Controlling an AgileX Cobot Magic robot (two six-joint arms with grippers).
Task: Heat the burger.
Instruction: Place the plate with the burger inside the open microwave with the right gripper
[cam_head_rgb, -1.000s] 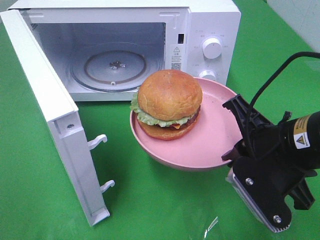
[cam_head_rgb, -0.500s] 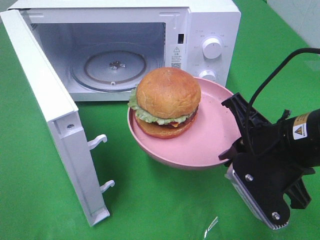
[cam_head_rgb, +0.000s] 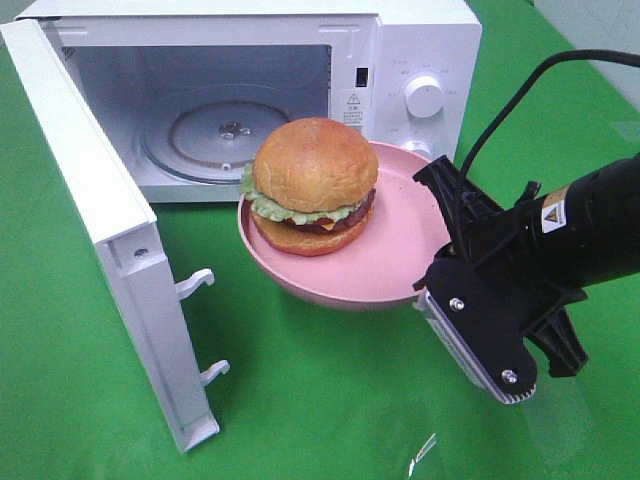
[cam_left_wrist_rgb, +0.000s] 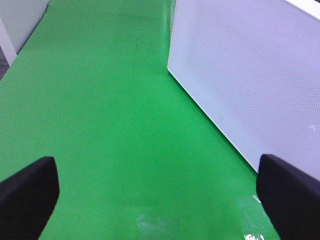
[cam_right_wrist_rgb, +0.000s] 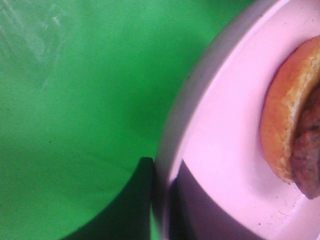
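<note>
The burger (cam_head_rgb: 313, 170), with a golden-brown bun, a lettuce frill and a dark patty, sits on the left part of a pink plate (cam_head_rgb: 400, 250). The plate is held in the air just in front of the open microwave (cam_head_rgb: 420, 40). My right gripper (cam_head_rgb: 442, 262) is shut on the plate's right rim. The right wrist view shows the plate rim (cam_right_wrist_rgb: 225, 140) between the jaws and the burger's edge (cam_right_wrist_rgb: 295, 125). My left gripper (cam_left_wrist_rgb: 155, 195) is open and empty over the green cloth, beside the microwave door's outer face (cam_left_wrist_rgb: 250, 75). It is out of the exterior view.
The microwave door (cam_head_rgb: 90, 220) swings out to the left, with its latch hooks (cam_head_rgb: 200, 280) facing the plate. The glass turntable (cam_head_rgb: 230, 130) lies inside the cavity. Two control knobs (cam_head_rgb: 424, 95) are on the right panel. Green cloth (cam_head_rgb: 320, 400) covers the table.
My right gripper has carried the plate and burger to the left and slightly up, closer to the microwave opening. The microwave and its door have not moved.
</note>
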